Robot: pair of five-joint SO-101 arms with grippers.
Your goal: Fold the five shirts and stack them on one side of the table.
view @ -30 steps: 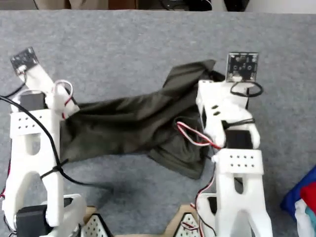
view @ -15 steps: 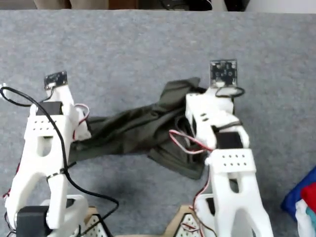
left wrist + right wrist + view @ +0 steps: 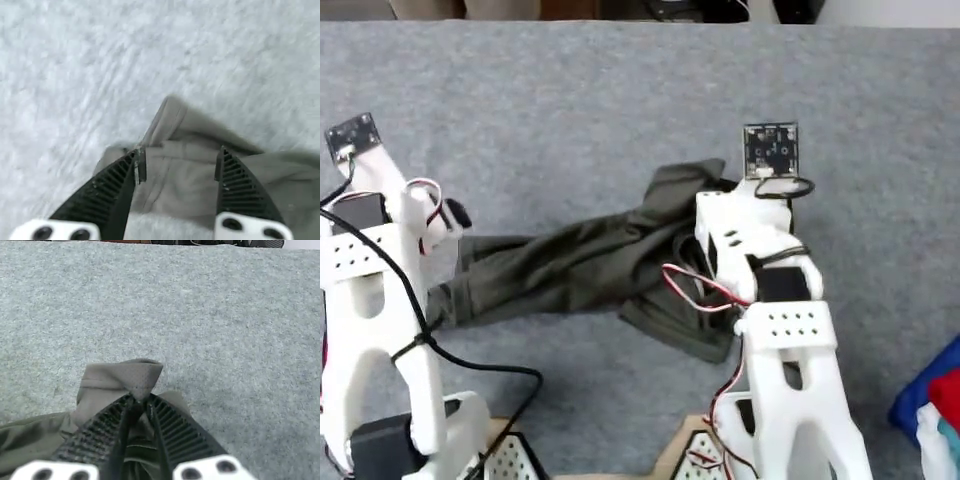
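Olive shirt (image 3: 590,265) is lying bunched on the table (image 3: 570,90). The right gripper (image 3: 141,401) is pinching one corner tight. The left gripper (image 3: 177,156) is hanging open astride the opposite edge. I think it should be closing fully there before any stretching.

In the high view the white plastic right arm (image 3: 780,325) covers the 3 o'clock end of the crumpled olive-green cloth shirt (image 3: 580,265), and the white plastic left arm (image 3: 365,262) overlaps its 9 o'clock end. At the table's 4 o'clock edge a pile of blue, red and white cloth (image 3: 932,405) is cut off by the frame. Whether hem, collar or sleeve lies between the left gripper's (image 3: 177,160) spread fingers cannot be told. The right gripper's (image 3: 141,401) pinching black ribbed fingers (image 3: 172,432) hide the fabric they grip
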